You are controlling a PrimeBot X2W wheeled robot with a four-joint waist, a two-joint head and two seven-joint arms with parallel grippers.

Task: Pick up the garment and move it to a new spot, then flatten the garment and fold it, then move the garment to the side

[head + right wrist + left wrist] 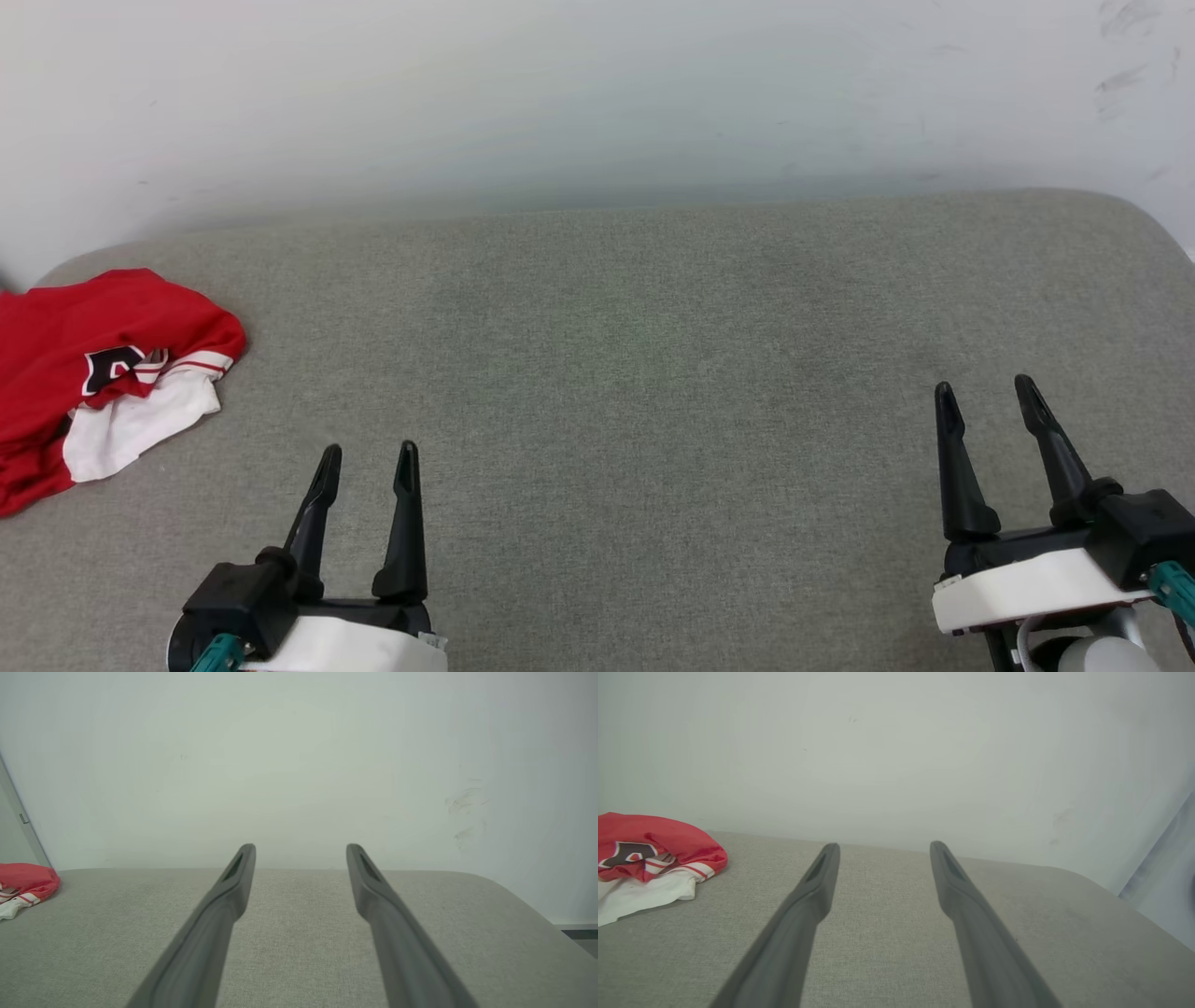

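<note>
Head view has the garment (103, 373) lying in a crumpled heap at the far left edge of the grey fabric surface (653, 373), partly running off the picture. Its red body is bunched up, with a white sleeve (140, 425) spilling out toward the robot and a bit of black lettering showing among the folds. Both claws hover well above the near side with nothing in them. The left claw (370, 451) has its two dark fingers parted by a moderate gap and pointing toward the pale wall (560, 93). The right claw (983, 384) is spread much the same and sits well apart from the shirt, over on the opposite side. From where I stand the job hasn't really begun. The step in hand looks like the first pick-up, and the left claw is the natural one for it, being the nearer, though even it is off to the right of the heap. I'd say it should swing left, come down over the thick red bunch rather than the loose white sleeve, and pinch a good fold of cloth so the whole shirt lifts and not just a flap. Soft jersey like this will sag and trail, so lift it high enough to clear the surface before carrying it toward the open middle, where there is room to spread it flat. Going in too shallow would likely just drag it closer to the edge
</note>
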